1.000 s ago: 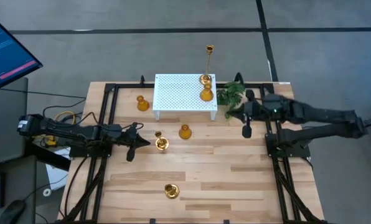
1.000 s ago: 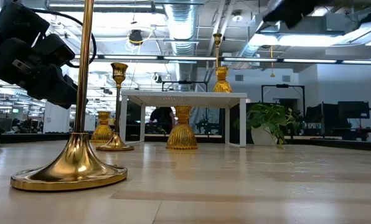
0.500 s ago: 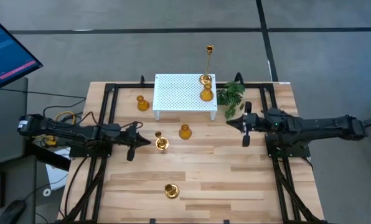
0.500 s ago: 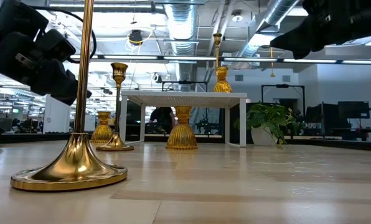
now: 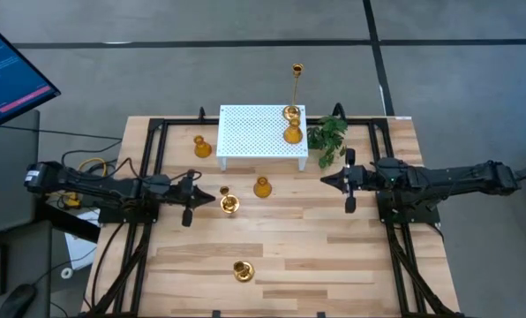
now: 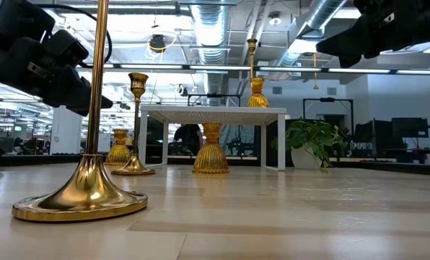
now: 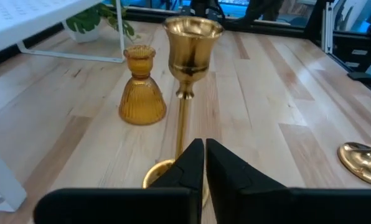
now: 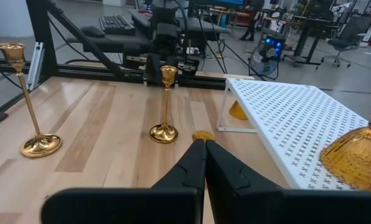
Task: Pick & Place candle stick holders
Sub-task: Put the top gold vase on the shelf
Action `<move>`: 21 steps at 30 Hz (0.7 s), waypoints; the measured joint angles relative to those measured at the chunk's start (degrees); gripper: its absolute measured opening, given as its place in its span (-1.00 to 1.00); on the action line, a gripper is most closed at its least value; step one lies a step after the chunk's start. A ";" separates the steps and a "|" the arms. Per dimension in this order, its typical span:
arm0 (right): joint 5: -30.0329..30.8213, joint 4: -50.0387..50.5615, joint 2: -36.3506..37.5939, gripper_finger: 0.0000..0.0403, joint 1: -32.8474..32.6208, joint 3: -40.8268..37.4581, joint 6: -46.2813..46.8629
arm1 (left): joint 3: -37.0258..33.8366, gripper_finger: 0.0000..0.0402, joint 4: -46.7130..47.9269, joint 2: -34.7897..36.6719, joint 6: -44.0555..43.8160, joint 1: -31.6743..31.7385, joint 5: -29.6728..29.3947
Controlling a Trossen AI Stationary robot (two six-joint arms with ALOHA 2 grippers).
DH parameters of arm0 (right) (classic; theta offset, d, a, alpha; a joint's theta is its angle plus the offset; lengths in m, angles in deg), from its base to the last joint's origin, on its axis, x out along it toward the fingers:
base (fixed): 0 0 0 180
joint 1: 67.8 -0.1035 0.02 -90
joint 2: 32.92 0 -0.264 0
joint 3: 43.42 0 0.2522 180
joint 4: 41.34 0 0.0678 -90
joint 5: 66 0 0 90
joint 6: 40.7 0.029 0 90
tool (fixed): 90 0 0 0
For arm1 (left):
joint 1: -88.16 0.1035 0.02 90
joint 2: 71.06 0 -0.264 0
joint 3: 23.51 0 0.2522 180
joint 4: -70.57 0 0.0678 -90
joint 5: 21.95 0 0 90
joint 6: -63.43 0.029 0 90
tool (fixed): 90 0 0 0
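Note:
Several shiny gold candle stick holders are in view. A tall one (image 5: pixel 292 88) and a squat one (image 5: pixel 292 134) stand on the white perforated stand (image 5: pixel 254 132). On the table stand a squat one (image 5: pixel 201 146), another squat one (image 5: pixel 262 187), a tall one (image 5: pixel 229 202) and a tall one near the front (image 5: pixel 242 270). My left gripper (image 5: pixel 212 200) is shut and sits just left of the tall holder's stem (image 7: pixel 184 121), apart from it. My right gripper (image 5: pixel 325 179) is shut and empty, right of the stand and above the table.
A green plant sprig (image 5: pixel 329 134) lies at the stand's right end, close to my right arm. Black frame rails (image 5: pixel 153 159) run along both table sides. Bare wood (image 5: pixel 316 247) lies between the front holder and the right arm.
My right gripper has swung from beside the plant toward the table's near edge and come lower, staying shut. My left gripper has edged a little toward the tall holder. No holder has moved.

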State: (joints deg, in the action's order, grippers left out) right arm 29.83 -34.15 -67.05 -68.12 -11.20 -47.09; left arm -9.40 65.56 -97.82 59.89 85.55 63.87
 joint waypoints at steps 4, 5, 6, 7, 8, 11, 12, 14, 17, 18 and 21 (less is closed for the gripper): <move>0.00 0.03 0.00 -1.00 0.00 0.00 0.00 | 0.01 -0.78 -2.21 -2.16 -0.11 0.00 -0.30; 0.00 0.03 0.00 -1.00 0.00 0.00 0.00 | 0.01 -0.74 -2.99 -2.98 -0.14 0.00 -0.31; 0.00 0.05 0.00 -1.00 0.00 0.00 0.00 | 0.01 -0.70 -3.74 -3.84 -0.15 0.00 -0.31; 0.00 0.05 0.00 -1.00 0.00 0.00 -0.02 | 0.00 -0.66 -4.61 -4.84 -0.16 0.00 -0.31; 0.02 0.05 0.00 -1.00 0.00 0.00 -0.02 | 0.00 -0.62 -5.64 -5.98 -0.16 0.00 -0.36; 0.00 0.05 0.00 -1.00 0.00 0.00 -0.05 | -0.01 -0.50 -8.66 -9.67 -0.16 0.00 -0.75; 0.02 0.05 0.00 -1.00 0.00 0.00 -0.11 | 0.00 -0.46 -10.01 -11.08 -0.15 0.00 -0.75; 0.02 0.05 -0.02 -1.00 0.00 0.00 -0.15 | 0.01 -0.39 -12.38 -13.68 -0.14 0.00 -0.73; 0.09 0.05 -0.02 -1.00 0.00 0.00 -0.15 | 0.03 -0.32 -17.70 -17.50 0.12 0.02 -1.51; 0.11 0.05 -0.02 -1.00 0.00 0.00 -0.17 | 0.03 -0.31 -19.09 -18.72 0.14 0.02 -1.95; 0.20 0.05 -0.02 -1.00 0.07 0.00 -0.42 | 0.03 -0.29 -23.46 -22.26 0.24 0.02 -2.23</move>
State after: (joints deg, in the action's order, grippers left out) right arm 30.03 -34.10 -67.08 -68.05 -11.20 -47.51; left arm -9.37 42.10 -120.08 60.13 85.57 61.65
